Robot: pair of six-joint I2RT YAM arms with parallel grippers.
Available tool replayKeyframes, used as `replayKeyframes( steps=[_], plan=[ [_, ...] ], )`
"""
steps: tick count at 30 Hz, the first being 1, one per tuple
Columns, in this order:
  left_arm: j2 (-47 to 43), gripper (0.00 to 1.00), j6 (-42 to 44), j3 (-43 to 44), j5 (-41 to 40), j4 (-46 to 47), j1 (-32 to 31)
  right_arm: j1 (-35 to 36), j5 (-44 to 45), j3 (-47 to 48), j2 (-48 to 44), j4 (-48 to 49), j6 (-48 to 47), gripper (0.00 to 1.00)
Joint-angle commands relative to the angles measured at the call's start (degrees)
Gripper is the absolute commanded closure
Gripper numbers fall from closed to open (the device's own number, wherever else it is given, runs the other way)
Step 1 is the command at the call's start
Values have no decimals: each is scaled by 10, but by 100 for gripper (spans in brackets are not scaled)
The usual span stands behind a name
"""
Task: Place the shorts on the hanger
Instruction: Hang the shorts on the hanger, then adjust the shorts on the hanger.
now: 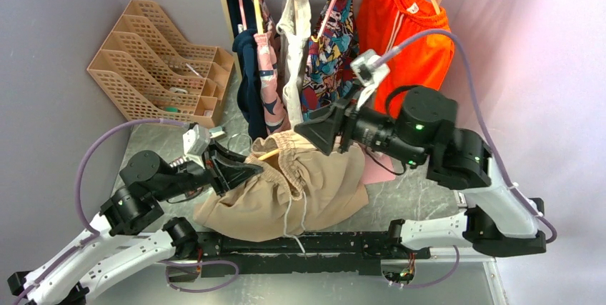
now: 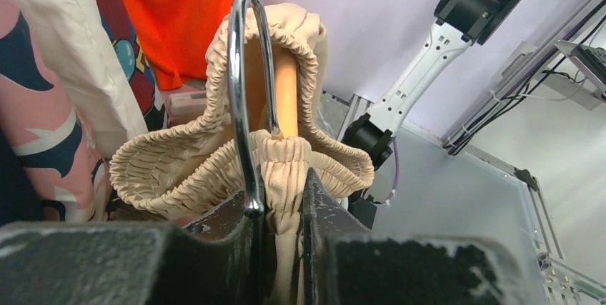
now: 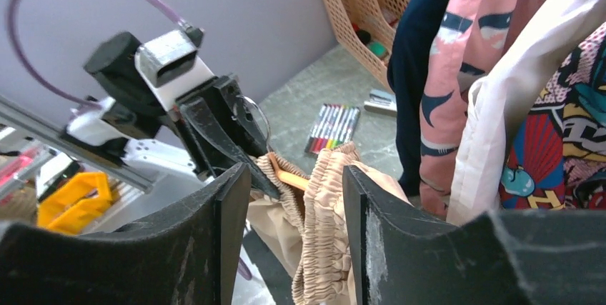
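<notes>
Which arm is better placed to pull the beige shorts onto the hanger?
Right, probably: the right gripper stands open at the waistband of the gathered beige shorts; the left gripper is shut on the slim pale orange hanger.

Both arms [image 1: 500, 198] are built of white links and black joints; the left gripper [image 2: 280, 191] and right gripper [image 3: 296, 171] are finished black, and lilac cables [image 1: 427, 32] are attached.

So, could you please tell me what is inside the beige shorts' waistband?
The pale orange hanger runs inside the gathered waistband of the shorts, its metal hook poking out. Fabric covers the rest of the hanger.
</notes>
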Motion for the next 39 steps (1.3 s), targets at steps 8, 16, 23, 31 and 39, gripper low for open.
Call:
replayKeyframes(
  steps=[8, 16, 23, 31, 39],
  plan=[
    [28, 93, 2, 51, -3, -13, 1, 0, 41, 23, 97, -108, 11, 42],
    [35, 93, 2, 60, -5, -19, 1, 0, 85, 34, 121, -143, 20, 43],
    [45, 93, 3, 67, -6, -20, 1, 1, 68, 31, 134, -154, 14, 50],
    [61, 93, 3, 74, 2, -16, 1, 1, 61, 27, 147, -159, 10, 72],
    [66, 93, 30, 75, 14, 2, 1, 1, 7, 65, 146, -120, 9, 100]
  ],
)
